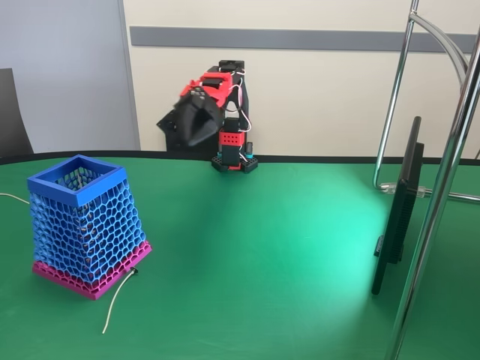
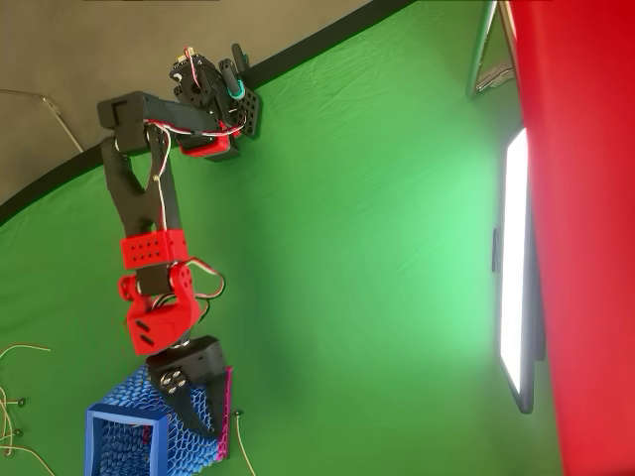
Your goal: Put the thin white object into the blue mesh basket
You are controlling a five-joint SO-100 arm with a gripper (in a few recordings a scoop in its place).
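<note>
Green surface point(image 1: 285, 247), cloth-like, with a bright patch of light toward the right in the fixed view.

The blue mesh basket point(image 1: 82, 225) stands upright at the near left of the fixed view, square rim on top, magenta band at the foot. In the overhead view the blue mesh basket point(image 2: 119, 436) sits at the bottom left edge.

The thin white object point(image 1: 118, 298) lies flat on the surface at the basket's near right corner, running from a small dark knob by the pink band down toward the near edge, slightly curved. Its upper end is just beside the base; whether it touches, I cannot tell. In the overhead view it shows as a pale line point(image 2: 241, 451) just right of the basket's base.

The arm is red and black, its base at the far edge of the surface. The gripper point(image 1: 201, 127) hangs raised in the air, well above the surface and apart from the white object (blurred in the fixed view). From overhead the gripper point(image 2: 198, 409) points over the basket's right side. The jaws look together, with nothing between them.

A dark monitor point(image 1: 397, 210) stands on edge at the right, beside chrome tubes point(image 1: 442, 195).
</note>
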